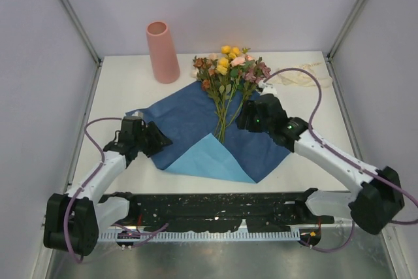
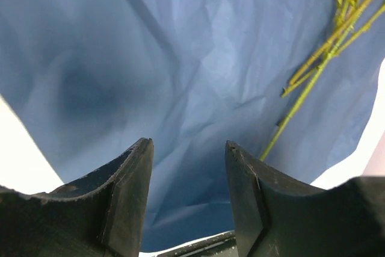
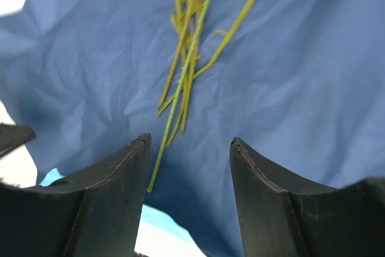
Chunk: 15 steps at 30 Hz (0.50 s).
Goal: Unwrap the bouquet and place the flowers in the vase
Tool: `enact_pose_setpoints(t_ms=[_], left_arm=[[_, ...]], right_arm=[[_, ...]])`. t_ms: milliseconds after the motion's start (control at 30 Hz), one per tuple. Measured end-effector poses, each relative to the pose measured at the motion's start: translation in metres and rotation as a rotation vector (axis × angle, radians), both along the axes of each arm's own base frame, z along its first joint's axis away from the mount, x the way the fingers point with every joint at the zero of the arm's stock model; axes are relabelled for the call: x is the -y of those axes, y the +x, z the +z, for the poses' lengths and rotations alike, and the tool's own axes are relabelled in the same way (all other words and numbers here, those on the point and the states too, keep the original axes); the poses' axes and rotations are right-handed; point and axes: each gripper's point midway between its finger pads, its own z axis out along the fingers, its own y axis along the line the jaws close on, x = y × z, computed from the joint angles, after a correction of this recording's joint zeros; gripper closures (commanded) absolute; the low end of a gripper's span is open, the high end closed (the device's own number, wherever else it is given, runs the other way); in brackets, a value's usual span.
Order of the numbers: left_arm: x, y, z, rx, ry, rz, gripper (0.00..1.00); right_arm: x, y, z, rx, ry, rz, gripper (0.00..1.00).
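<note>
The loose bunch of yellow, peach and mauve artificial flowers (image 1: 228, 70) lies on one partly unfolded blue paper sheet (image 1: 183, 119), its thin green stems fanning just ahead of the right gripper (image 3: 189, 142), whose fingers stand apart and hold nothing. The left gripper (image 2: 187, 145), fingers also apart, hovers over the sheet's left part, well away from the stems. One salmon-pink cylindrical vase (image 1: 162, 51) stands upright far left on the white table (image 1: 117, 89).

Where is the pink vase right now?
Seen from above, the vase stands upright at the far edge of the table, left of centre, beyond the blue paper and left of the flowers.
</note>
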Motion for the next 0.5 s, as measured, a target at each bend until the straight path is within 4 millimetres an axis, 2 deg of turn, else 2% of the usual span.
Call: enact_pose_setpoints(t_ms=[67,133,267,400,500], left_arm=[[0.007,-0.001,0.003,0.011,-0.030,-0.030,0.46],[0.015,-0.003,0.002,0.006,-0.062,-0.063,0.46],[0.027,-0.011,-0.009,-0.040,-0.101,-0.124,0.46],[0.037,-0.020,-0.020,-0.083,-0.118,-0.171,0.45],[0.039,-0.023,-0.024,-0.097,-0.116,-0.183,0.45]], right_arm=[[-0.021,0.010,-0.030,-0.074,-0.008,0.124,0.41],[-0.042,0.008,-0.057,-0.142,-0.012,0.255,0.41],[-0.072,-0.004,-0.090,-0.230,0.011,0.466,0.41],[-0.097,-0.020,-0.103,-0.287,0.074,0.635,0.41],[-0.112,-0.039,-0.100,-0.292,0.109,0.738,0.41]])
